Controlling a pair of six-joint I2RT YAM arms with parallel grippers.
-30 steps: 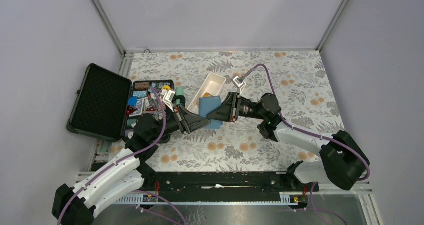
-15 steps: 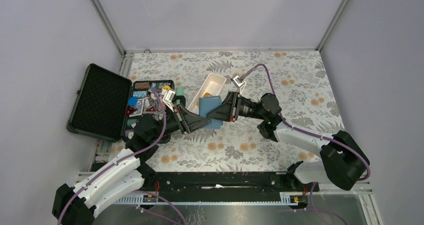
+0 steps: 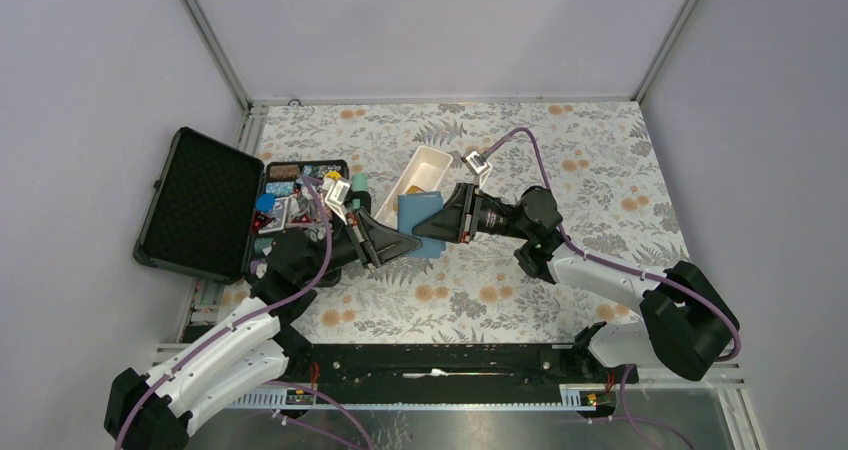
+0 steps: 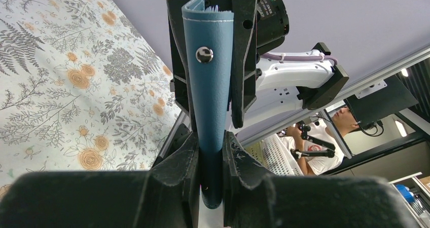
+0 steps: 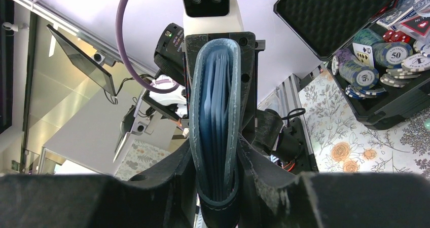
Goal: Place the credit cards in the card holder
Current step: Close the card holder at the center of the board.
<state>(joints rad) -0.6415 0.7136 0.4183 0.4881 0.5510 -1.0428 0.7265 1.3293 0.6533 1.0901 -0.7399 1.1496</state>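
The teal-blue card holder (image 3: 421, 215) hangs above the table between both arms. My left gripper (image 3: 408, 244) is shut on its near edge and my right gripper (image 3: 426, 227) on its other side. In the left wrist view the card holder (image 4: 210, 86) rises upright from my left gripper (image 4: 210, 144), its snap stud facing the camera. In the right wrist view the card holder (image 5: 215, 111) shows its lighter blue inner pages, pinched in my right gripper (image 5: 215, 154). A golden-orange flat piece (image 3: 428, 177), seemingly one of the credit cards, lies in the white tray.
The long white tray (image 3: 409, 186) stands just behind the card holder. At the left a black foam-lined case (image 3: 200, 202) lies open, with poker chips and small tokens (image 3: 290, 195) in its base; the chips (image 5: 385, 61) also show in the right wrist view.
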